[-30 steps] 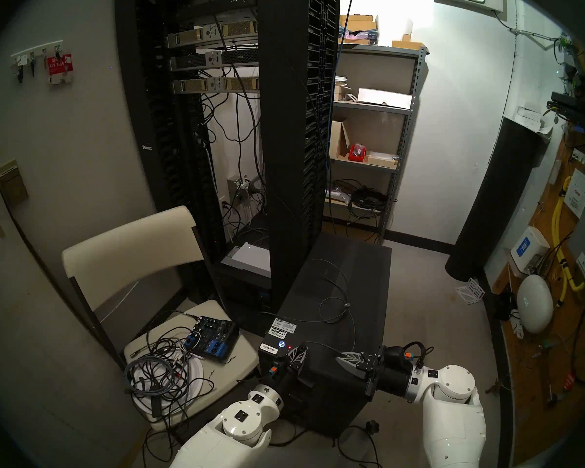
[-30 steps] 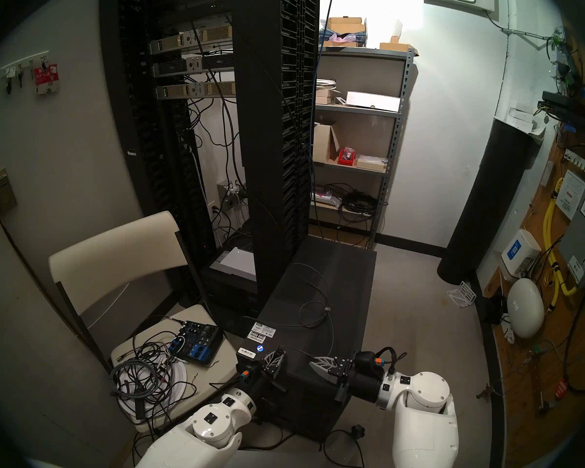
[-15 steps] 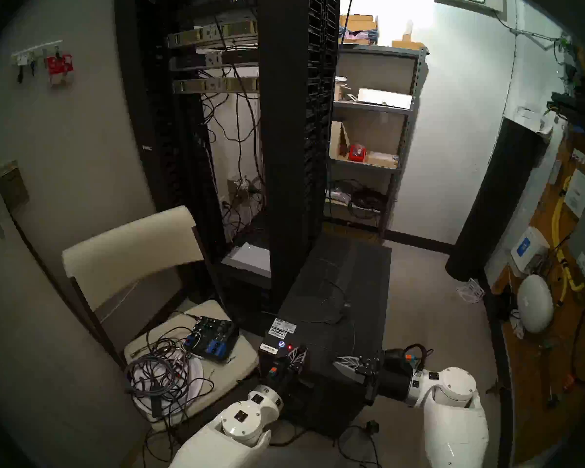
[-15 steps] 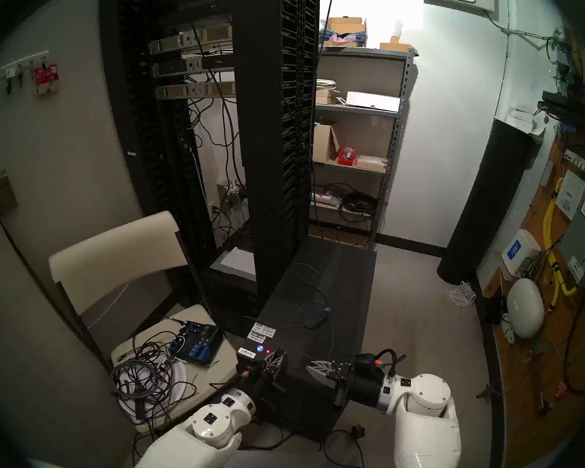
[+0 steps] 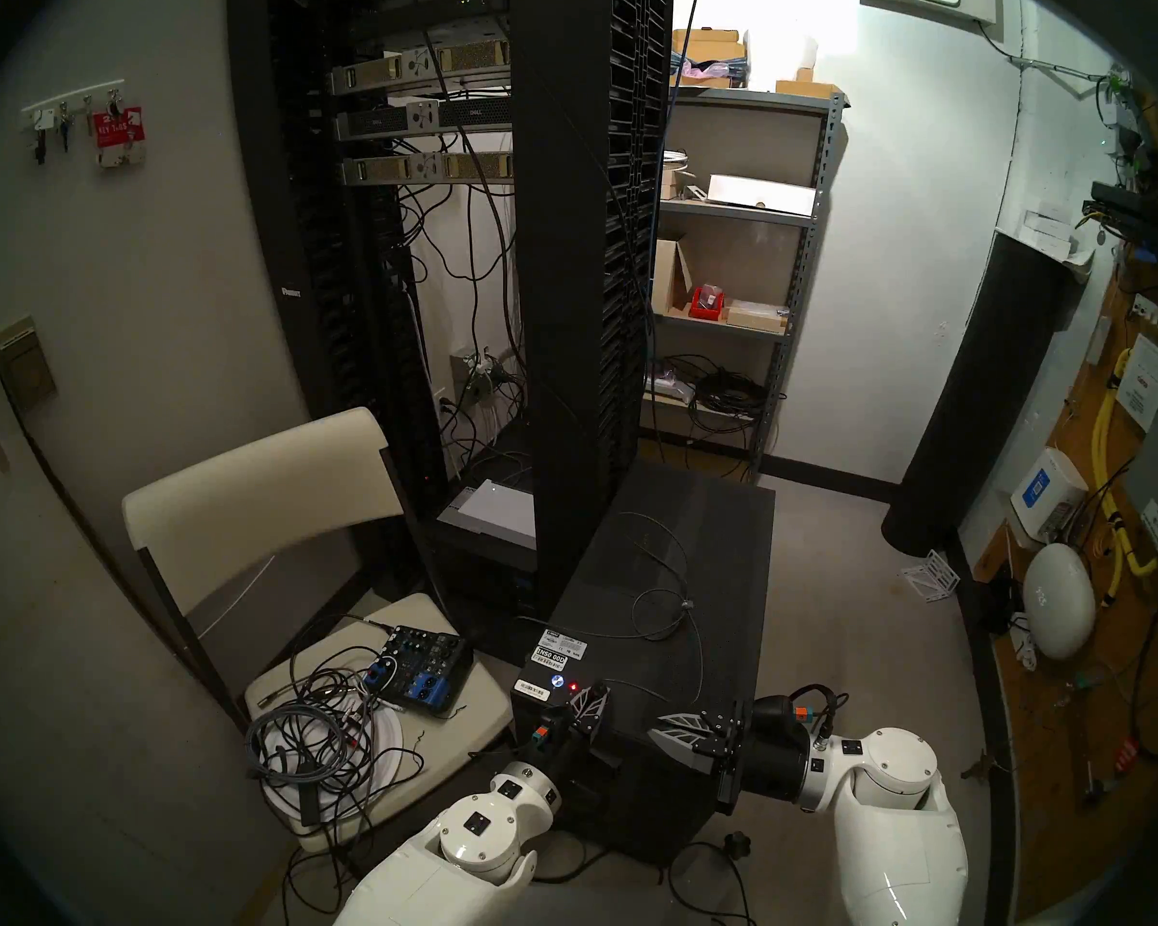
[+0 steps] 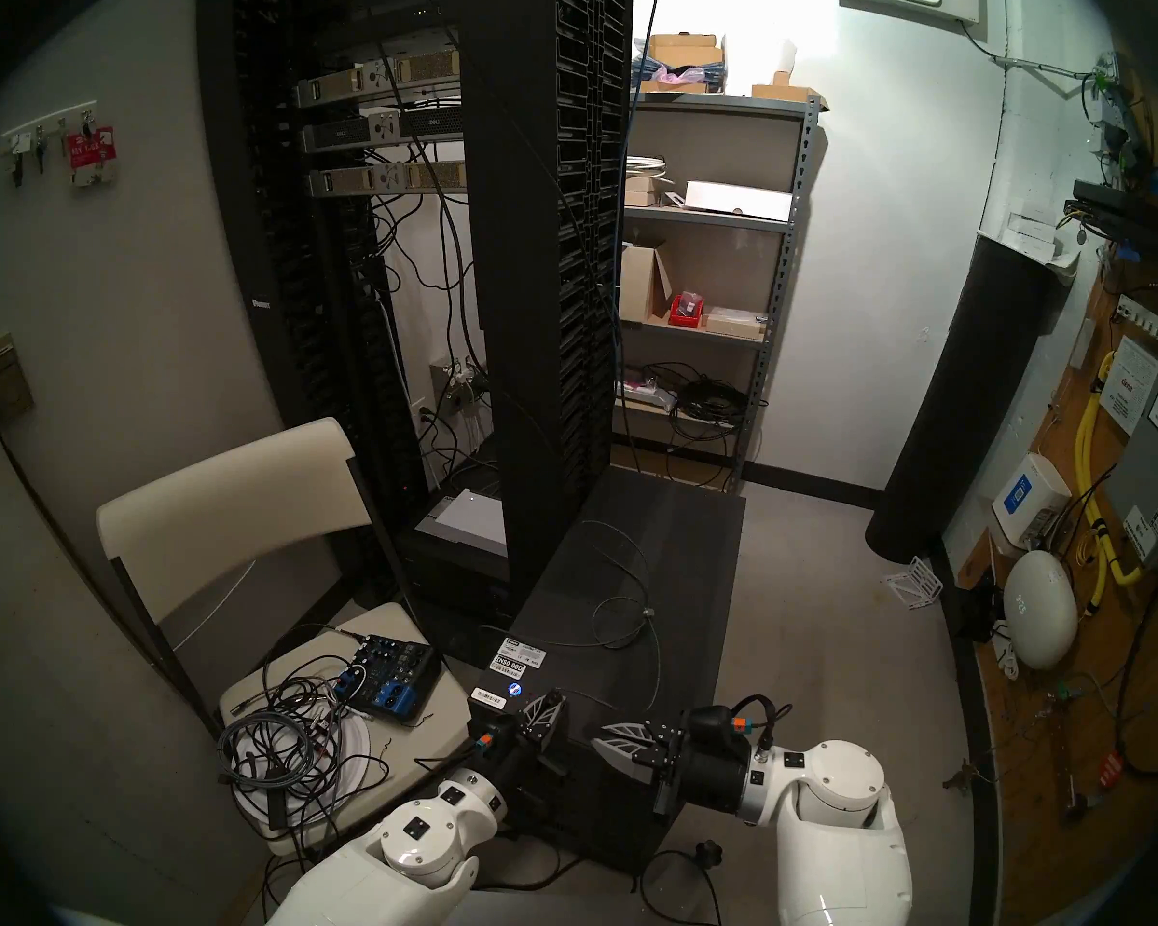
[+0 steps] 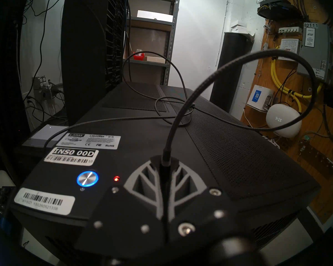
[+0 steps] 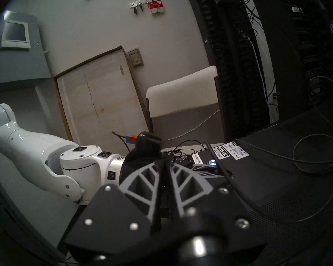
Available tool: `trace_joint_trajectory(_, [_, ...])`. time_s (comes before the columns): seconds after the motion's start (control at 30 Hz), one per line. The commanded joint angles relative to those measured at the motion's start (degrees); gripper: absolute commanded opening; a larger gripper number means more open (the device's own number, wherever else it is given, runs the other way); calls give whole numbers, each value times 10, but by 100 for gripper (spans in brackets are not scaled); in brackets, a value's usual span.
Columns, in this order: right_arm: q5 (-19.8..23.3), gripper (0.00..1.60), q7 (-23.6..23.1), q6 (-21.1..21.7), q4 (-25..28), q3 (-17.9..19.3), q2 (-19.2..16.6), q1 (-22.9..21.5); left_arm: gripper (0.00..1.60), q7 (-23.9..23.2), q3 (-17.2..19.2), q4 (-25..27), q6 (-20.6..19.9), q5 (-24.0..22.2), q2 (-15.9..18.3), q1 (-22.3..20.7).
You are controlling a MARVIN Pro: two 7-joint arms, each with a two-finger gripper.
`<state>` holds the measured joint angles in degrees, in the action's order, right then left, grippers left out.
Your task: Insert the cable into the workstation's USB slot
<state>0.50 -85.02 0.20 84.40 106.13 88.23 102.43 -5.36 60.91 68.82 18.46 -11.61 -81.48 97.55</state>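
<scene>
I have the cable (image 7: 181,98) pinched in my left pincer (image 7: 166,164), whose jaws are pressed together on it right at the plug end, so the plug itself is hidden between the fingers and I cannot see it. From there the cable arches up and away, then loops loosely over the mesh top of the workstation (image 5: 663,610), where its small clip (image 5: 686,604) lies. The left pincer hovers low over the near end of the case, just beside the red LED (image 7: 116,178) and near the blue-lit button (image 7: 87,178); I cannot make out the USB slot in any view, so I judge the insertion not yet done: lining up and pushing in remain. My left arm reaches forward, pincer tilted slightly downward. My right pincer (image 5: 673,727) points across toward the left one, level over the case's near edge; its fingers look close together with only a slit showing, and I see nothing held in them.
</scene>
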Motion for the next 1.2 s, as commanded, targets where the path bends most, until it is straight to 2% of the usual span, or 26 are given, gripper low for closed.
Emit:
trace_joint_trajectory(0.0, [-14, 66, 0, -21, -25, -22, 0, -23, 0, 0, -3, -10, -9, -1, 3, 14])
trace_joint_trajectory(0.07, [-20, 70, 10, -31, -41, -25, 3, -32, 0, 0, -4, -11, -8, -2, 4, 13])
trace_joint_trajectory(0.1, [-22, 77, 14, -34, -45, -26, 4, -36, 0, 1, -4, -11, -8, -2, 4, 13])
trace_joint_trajectory(0.37, [-45, 79, 61, -78, -77, -28, 23, -59, 0, 2, -6, -10, -6, -4, 5, 13])
trace_joint_trajectory(0.47, [-48, 80, 66, -84, -82, -30, 25, -62, 0, 3, -6, -9, -6, -5, 5, 12])
trace_joint_trajectory(0.5, [-48, 93, 73, -89, -82, -28, 29, -62, 0, 3, -6, -9, -6, -5, 5, 12])
trace_joint_trajectory(0.53, [-50, 116, 73, -90, -83, -30, 30, -63, 0, 3, -7, -9, -7, -5, 5, 12])
trace_joint_trajectory(0.57, [-51, 119, 74, -90, -85, -31, 30, -64, 0, 3, -7, -9, -7, -5, 5, 12])
trace_joint_trajectory(0.63, [-54, 110, 78, -92, -88, -31, 32, -66, 0, 4, -7, -9, -6, -5, 5, 12])
trace_joint_trajectory(0.73, [-57, 113, 88, -98, -89, -31, 36, -66, 0, 5, -8, -8, -6, -6, 6, 12])
trace_joint_trajectory(0.87, [-61, 107, 101, -106, -92, -32, 38, -69, 0, 4, -9, -8, -7, -8, 7, 12])
trace_joint_trajectory(1.17, [-102, 93, 149, -136, -101, -45, 41, -73, 0, 4, -12, -10, -5, -9, 9, 9])
